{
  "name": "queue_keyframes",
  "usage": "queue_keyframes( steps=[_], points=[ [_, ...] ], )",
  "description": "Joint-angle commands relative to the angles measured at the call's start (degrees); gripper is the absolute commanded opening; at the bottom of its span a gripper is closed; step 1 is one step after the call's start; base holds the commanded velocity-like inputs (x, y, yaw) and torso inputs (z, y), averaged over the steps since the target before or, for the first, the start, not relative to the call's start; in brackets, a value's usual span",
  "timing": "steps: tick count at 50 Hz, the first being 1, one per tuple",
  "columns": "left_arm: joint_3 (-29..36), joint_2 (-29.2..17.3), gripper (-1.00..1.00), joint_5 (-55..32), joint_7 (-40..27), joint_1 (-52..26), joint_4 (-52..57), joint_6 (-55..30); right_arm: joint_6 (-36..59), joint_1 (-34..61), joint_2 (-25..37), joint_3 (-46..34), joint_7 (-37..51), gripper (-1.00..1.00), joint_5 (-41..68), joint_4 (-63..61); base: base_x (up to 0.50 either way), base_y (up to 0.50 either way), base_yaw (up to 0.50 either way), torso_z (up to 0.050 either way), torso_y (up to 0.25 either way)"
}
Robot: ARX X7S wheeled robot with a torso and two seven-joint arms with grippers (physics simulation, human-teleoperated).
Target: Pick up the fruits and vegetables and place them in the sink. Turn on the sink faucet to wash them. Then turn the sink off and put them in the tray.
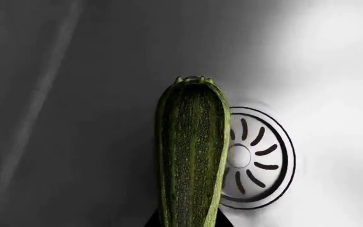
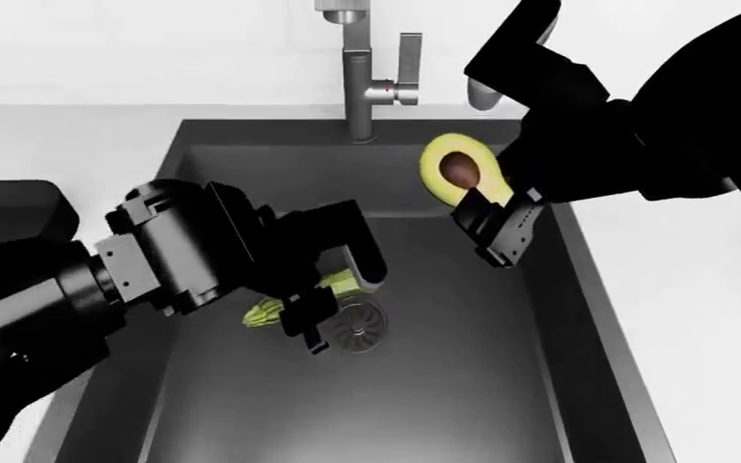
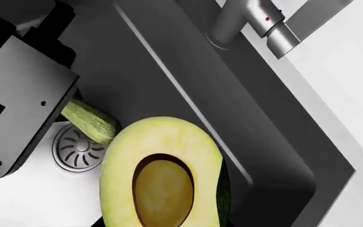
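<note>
While the zucchini [image 2: 267, 311] is gripped by the left fingers [image 2: 332, 304] low in the sink [image 2: 500, 386], just beside the drain [image 2: 360, 328], the halved avocado [image 2: 458, 169] is clamped in the right fingers [image 2: 493, 207] above the basin, near the faucet [image 2: 362, 77].

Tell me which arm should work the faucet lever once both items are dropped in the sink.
Right, probably. The right gripper, holding the avocado, sits just below the faucet lever. The left gripper is low in the sink with the zucchini, farther from it.

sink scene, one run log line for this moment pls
left gripper: holds zucchini low over drain | right gripper: holds avocado above sink | faucet: no water
</note>
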Motion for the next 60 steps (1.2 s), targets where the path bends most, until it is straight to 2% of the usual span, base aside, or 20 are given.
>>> queue_keyframes(
  steps=[1,14,35,60],
  points=[
    [-2.97,-4.25,-1.00,-1.55,-4.70,-2.47,7.61,-2.39,-0.65,-0.32,-0.11,0.20,-0.34,-1.00,-0.79,0.33,0.00,0.00,0.00,-0.006,0.250],
    [-8.35,-9.08,-1.00,-6.01,-9.32,-5.95,15.98,-6.56,-1.69,-0.65,-0.83,0.48,0.37,-1.00,-1.73,2.02,0.00,0.00,0.00,-0.006,0.250],
    [-15.94,-14.96,-1.00,-11.41,-15.33,-8.64,20.68,-9.92,-2.45,-0.78,-2.75,0.39,1.88,-1.00,-3.70,5.85,0.00,0.00,0.00,-0.006,0.248],
    [-19.18,-16.74,-1.00,-13.15,-16.66,-13.78,25.51,-11.20,-0.58,0.35,-2.00,1.35,4.88,-1.00,-2.48,4.76,-0.36,0.36,0.00,0.000,0.004]
  ],
)
